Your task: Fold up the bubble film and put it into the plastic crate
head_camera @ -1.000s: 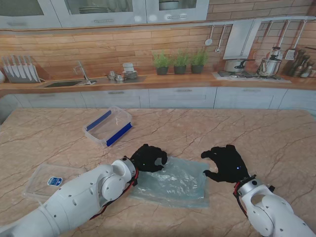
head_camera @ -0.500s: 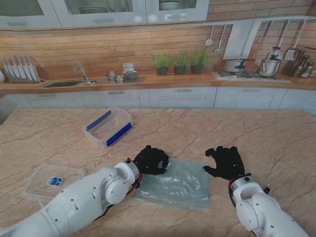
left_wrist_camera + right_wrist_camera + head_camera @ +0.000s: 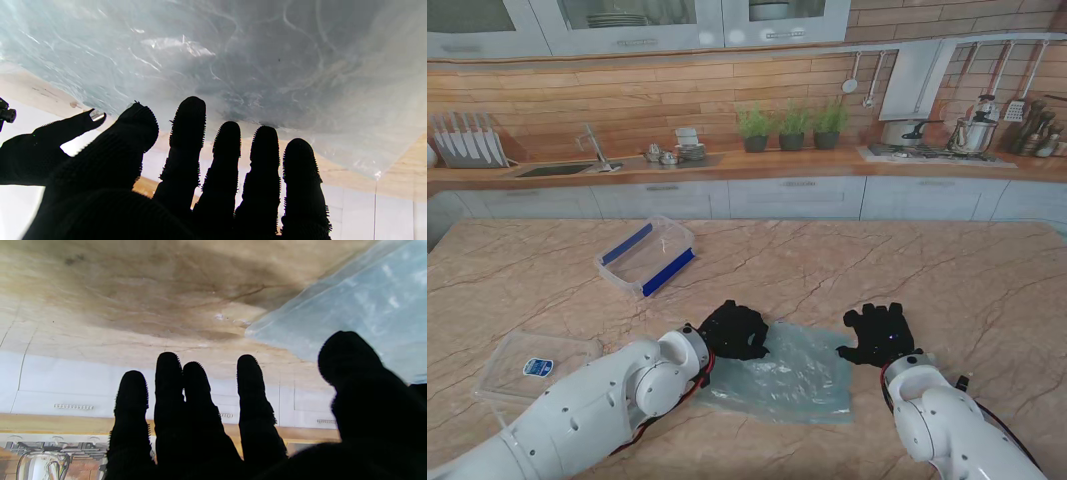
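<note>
My marble table (image 3: 847, 260) faces kitchen cabinets; both hands, left (image 3: 734, 329) and right (image 3: 879, 334), fingers spread, empty, have drawn nearer me at the bubble film (image 3: 787, 375).

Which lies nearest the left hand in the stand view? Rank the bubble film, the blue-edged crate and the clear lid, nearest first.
1. Bubble film: directly at the left hand, on its right.
2. Blue-edged crate: farther from me, to the left.
3. Clear lid: far left, near the table edge.

No legible text is found. A blue label (image 3: 537, 367) is seen on the clear lid (image 3: 522, 365) at near left; its print cannot be read.
</note>
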